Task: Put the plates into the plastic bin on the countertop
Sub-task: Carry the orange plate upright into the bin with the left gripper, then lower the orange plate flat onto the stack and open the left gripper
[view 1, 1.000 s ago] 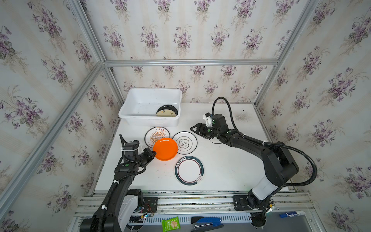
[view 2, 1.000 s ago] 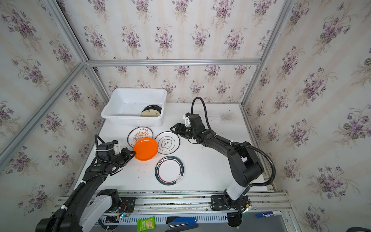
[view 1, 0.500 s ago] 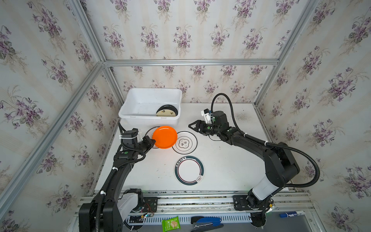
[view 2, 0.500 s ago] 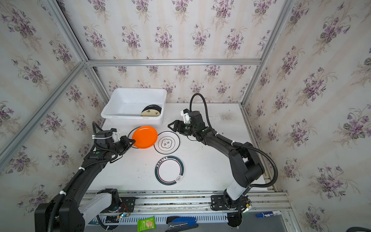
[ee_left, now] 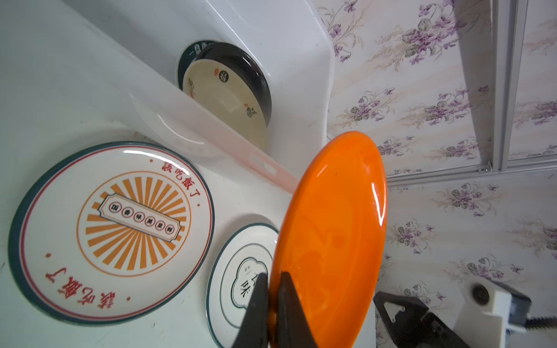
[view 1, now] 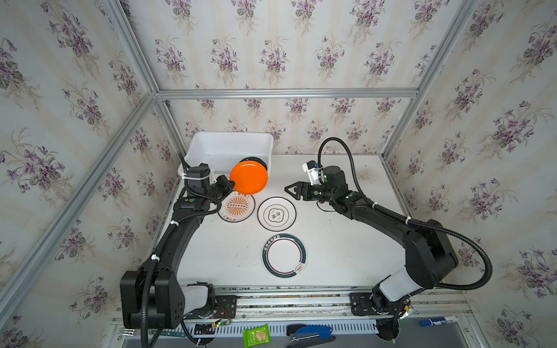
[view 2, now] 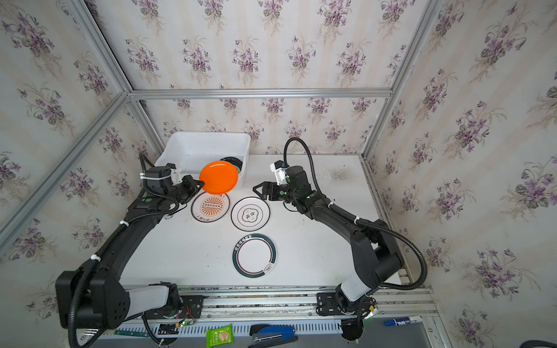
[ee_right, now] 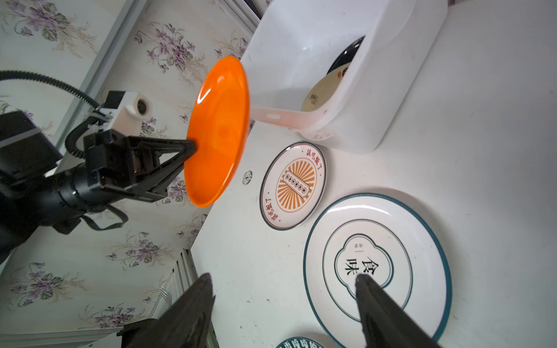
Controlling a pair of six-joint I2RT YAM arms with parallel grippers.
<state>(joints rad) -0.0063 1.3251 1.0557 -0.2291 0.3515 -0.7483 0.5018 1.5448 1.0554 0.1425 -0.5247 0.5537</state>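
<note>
- Farthest from the big white plastic bin (view 1: pixel 232 133), a round white plate with teal bands (view 1: pixel 284 255) lies flat on the white countertop (view 1: pixel 346 247).
- Closer to the bin, a white emblem plate (view 1: pixel 276 214) and a white plate with an orange sunburst (view 1: pixel 236 206) lie side by side.
- The right gripper (ee_right: pixel 283 280) hangs by the emblem plate's edge, jaws wide, holding nothing.
- The left gripper (ee_left: pixel 272 278) pinches the rim of a shiny round orange plate (view 1: pixel 249 177), tilted in the air at the bin's front edge.
- A cream plate (ee_left: pixel 223 90) already sits inside the bin.
- I think the next job is to lift the orange plate over the rim, lower it, then let go gently.
</note>
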